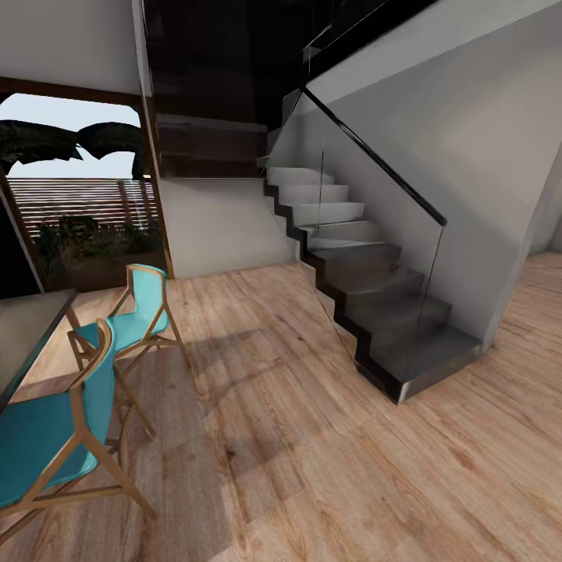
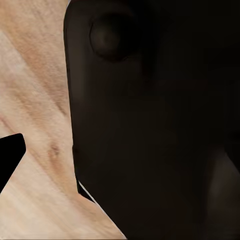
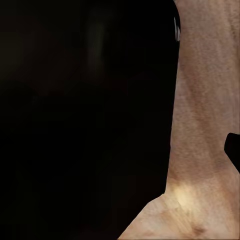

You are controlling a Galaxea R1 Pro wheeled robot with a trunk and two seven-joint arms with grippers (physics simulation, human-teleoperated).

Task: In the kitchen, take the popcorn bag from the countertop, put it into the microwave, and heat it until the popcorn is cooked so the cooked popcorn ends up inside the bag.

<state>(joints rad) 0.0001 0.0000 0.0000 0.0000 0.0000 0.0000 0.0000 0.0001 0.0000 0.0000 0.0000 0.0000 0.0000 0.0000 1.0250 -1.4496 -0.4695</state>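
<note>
While the robot faces a dark staircase (image 1: 375, 312) across a wooden floor (image 1: 297, 460), with teal chairs (image 1: 47, 437) near left beside a dark dining table (image 1: 27, 328), no popcorn bag, microwave or bench can be placed from here; both wrist cameras look past dark robot bodywork at floorboards, so neither hand's opening can be told

Light wood plank floor (image 1: 312, 468) runs across the whole room. On it, over at the left, 2 teal chairs with wooden legs, one near (image 1: 47, 437) and one farther back (image 1: 140, 312), sit beside a dark table (image 1: 27, 328). A dark staircase (image 1: 390, 312) with a glass side panel lands on the planks toward the right.
</note>
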